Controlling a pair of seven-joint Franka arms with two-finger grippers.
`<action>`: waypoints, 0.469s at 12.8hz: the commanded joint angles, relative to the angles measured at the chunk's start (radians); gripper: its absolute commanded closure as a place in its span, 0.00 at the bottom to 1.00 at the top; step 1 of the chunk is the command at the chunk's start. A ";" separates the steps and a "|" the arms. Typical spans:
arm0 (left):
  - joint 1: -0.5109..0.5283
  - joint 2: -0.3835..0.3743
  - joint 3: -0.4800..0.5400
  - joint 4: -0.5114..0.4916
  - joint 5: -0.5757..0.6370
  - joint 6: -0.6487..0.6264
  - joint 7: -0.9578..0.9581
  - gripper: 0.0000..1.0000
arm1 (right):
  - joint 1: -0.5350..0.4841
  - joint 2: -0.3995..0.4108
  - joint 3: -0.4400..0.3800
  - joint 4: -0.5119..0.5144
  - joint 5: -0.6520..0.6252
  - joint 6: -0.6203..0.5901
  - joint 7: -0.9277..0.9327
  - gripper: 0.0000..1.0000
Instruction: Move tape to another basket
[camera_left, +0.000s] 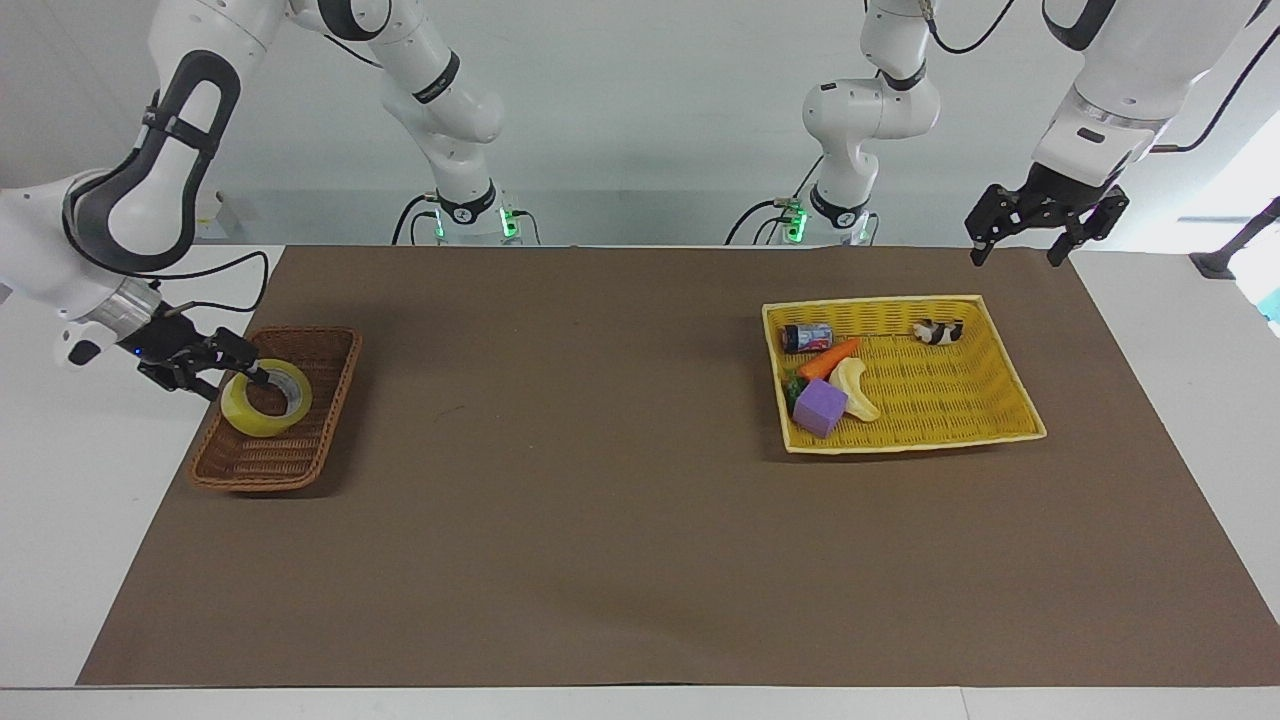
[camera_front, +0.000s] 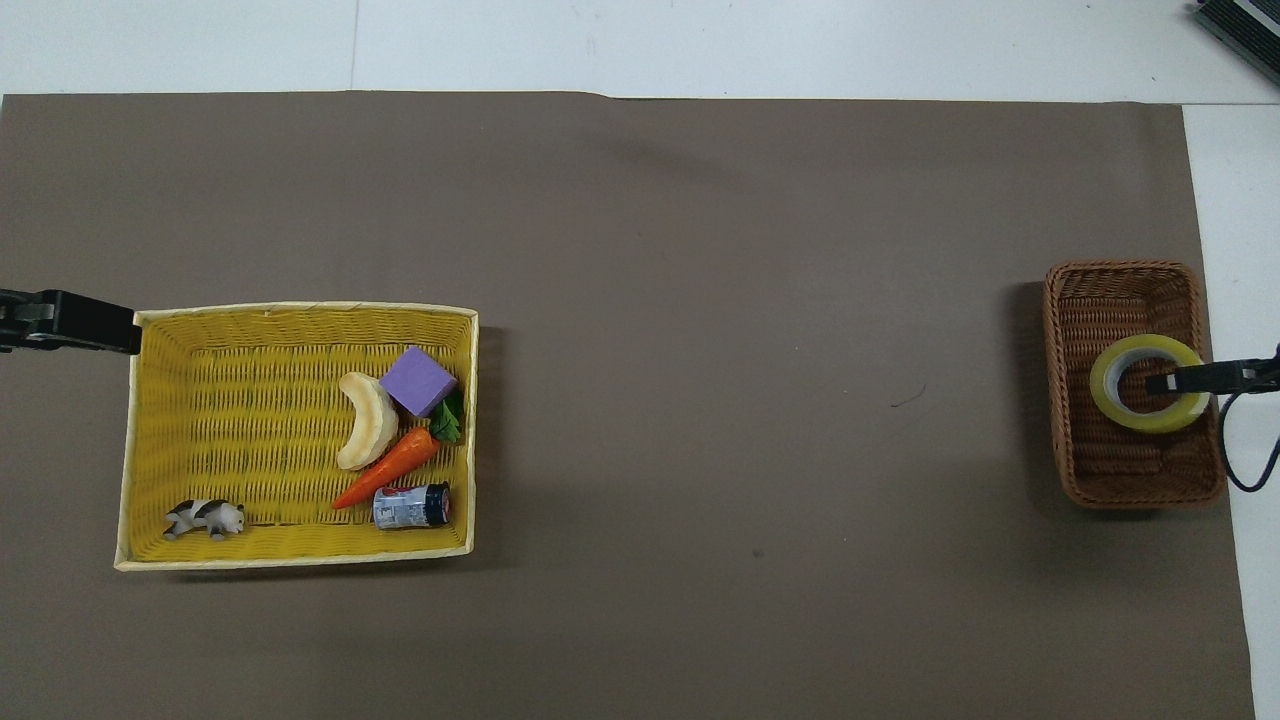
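Facing view: right hand (camera_left: 236, 366) open over tape (camera_left: 266, 397) rim w/ basket (camera_left: 275, 458) below; left hand (camera_left: 1030, 232) waits, fingers apart.

Right pincer (camera_front: 1190, 381) cut by overhead edge

Facing view high across the table (camera_left: 640, 600) toward the robots, overhead view steeply down, both distant, sharing the whole tabletop.

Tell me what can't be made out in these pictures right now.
- Overhead view: the right claw shows only its tip; the edge cuts the rest.
- Both views: whether the tape rests on the basket floor; its own body hides that.
- Overhead view: the left claw is cut off at the edge.
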 joint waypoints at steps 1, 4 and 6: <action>0.012 0.009 0.006 0.023 0.010 -0.008 0.000 0.00 | 0.071 -0.047 0.002 0.039 -0.040 -0.001 0.047 0.00; 0.010 0.009 0.006 0.023 0.010 -0.008 0.000 0.00 | 0.171 -0.098 0.003 0.081 -0.167 -0.001 0.231 0.00; 0.010 0.009 0.006 0.023 0.010 -0.008 0.000 0.00 | 0.245 -0.141 0.006 0.078 -0.237 -0.004 0.386 0.00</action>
